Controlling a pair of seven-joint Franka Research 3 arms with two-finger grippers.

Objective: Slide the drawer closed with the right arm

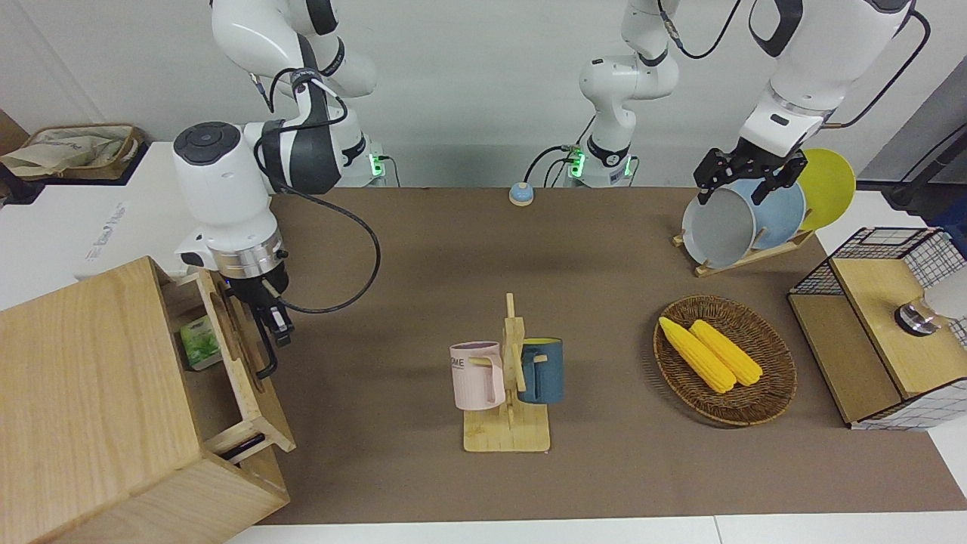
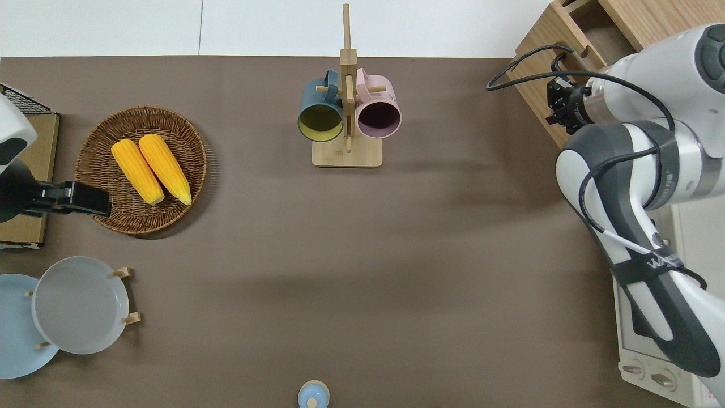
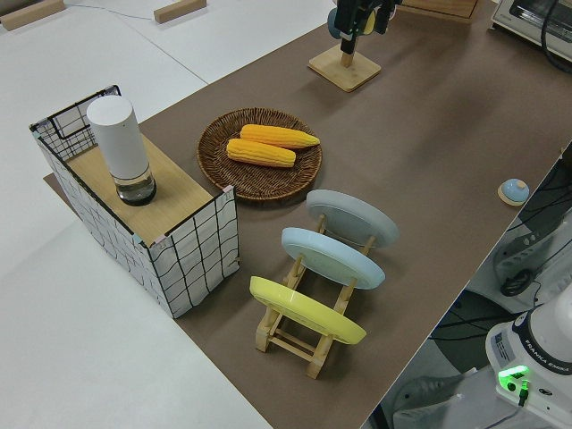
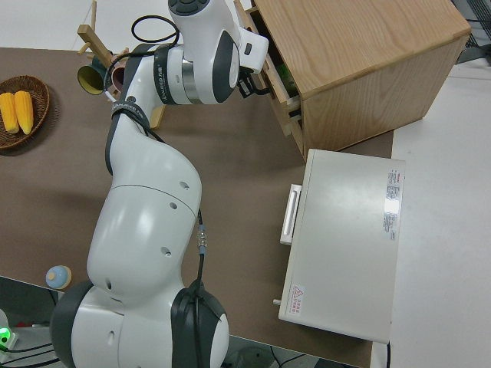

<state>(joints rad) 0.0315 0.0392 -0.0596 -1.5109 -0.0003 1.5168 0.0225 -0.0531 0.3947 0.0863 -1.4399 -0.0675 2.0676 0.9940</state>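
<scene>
The light-wood drawer [image 1: 255, 408] sticks a short way out of the big cabinet [image 1: 91, 400] at the right arm's end of the table. A green box [image 1: 200, 341] lies inside it. My right gripper [image 1: 277, 323] is shut and presses against the drawer's front panel beside the black handle [image 1: 266, 357]. The overhead view shows the gripper [image 2: 558, 106] against the panel [image 2: 538, 68]. The right side view shows the drawer [image 4: 278, 100] nearly in. My left arm is parked, its gripper [image 1: 744, 181] open.
A white oven [image 4: 345, 238] stands beside the cabinet, nearer to the robots. A mug rack [image 1: 508, 385] with two mugs stands mid-table. A basket of corn [image 1: 725, 359], a plate rack [image 1: 744, 219] and a wire-mesh box [image 1: 884, 325] are toward the left arm's end.
</scene>
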